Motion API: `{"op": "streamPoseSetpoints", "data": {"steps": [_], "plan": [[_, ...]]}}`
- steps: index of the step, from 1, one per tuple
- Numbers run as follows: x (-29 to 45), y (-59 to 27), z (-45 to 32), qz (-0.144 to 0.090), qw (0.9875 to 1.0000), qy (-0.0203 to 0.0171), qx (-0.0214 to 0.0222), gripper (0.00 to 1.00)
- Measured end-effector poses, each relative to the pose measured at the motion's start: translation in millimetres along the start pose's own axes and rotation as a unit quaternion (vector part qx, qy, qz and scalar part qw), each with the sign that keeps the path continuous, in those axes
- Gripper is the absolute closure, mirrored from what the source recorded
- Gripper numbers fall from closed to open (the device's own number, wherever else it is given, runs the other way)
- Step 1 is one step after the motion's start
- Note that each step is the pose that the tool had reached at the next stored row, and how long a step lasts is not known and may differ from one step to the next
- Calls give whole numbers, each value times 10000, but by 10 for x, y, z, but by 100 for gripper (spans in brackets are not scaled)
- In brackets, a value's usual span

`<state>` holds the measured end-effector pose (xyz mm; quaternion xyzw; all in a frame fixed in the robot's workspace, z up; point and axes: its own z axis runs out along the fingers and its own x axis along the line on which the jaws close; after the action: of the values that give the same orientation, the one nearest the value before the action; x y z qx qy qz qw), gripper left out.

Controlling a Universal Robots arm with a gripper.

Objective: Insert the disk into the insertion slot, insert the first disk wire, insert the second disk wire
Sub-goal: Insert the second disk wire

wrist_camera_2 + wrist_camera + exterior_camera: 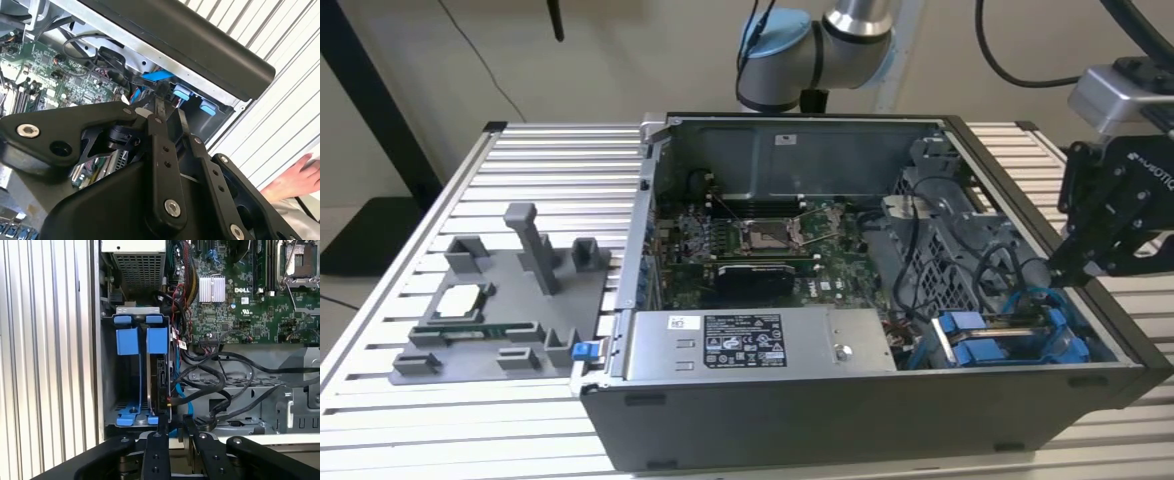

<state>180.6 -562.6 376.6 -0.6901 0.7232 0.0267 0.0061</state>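
- disk [161, 382] stands on edge in slot [152, 365], first wrist view, just beside other blue carrier [126, 340]
- cage [107, 390] sits at case's [854, 420] 4 o'clock corner, exterior view
- gripper [1061, 272] at cage's 1 o'clock; open/closed: can't tell
- blue wire [176, 404] beside disk, near gripper

Ribbed silver table [520, 140]. Carries an open dark-grey computer case [854, 410] lying on its side toward the exterior view's right. Also bears, just beside that case toward the exterior view's left, a grey fixture plate [520, 305] with upright posts.
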Motion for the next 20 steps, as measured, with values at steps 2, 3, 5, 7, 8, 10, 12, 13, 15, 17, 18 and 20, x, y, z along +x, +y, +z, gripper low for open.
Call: {"op": "streamPoseSetpoints", "data": {"steps": [2,3,5,7,8,10,12,13,15,17,18,20], "plan": [[-6,0,8,0,10000,0,0,0],[-13,0,9,0,10000,1,0,0],[-28,-13,16,-1,10000,-1,0,0],[-31,-66,22,-4,10000,-3,-6,0],[-32,-97,29,-9,10000,-6,-12,0],[-34,-140,44,-17,10000,-6,-32,0],[-34,-158,59,-20,10000,-6,-62,0],[-33,-162,65,-22,10000,-8,-78,0],[-33,-168,77,-24,9999,-16,-111,0],[-33,-170,87,-23,9999,-33,-150,0],[-32,-170,90,-22,9998,-46,-170,0],[-32,-171,98,-21,9998,-65,-207,0]]}}
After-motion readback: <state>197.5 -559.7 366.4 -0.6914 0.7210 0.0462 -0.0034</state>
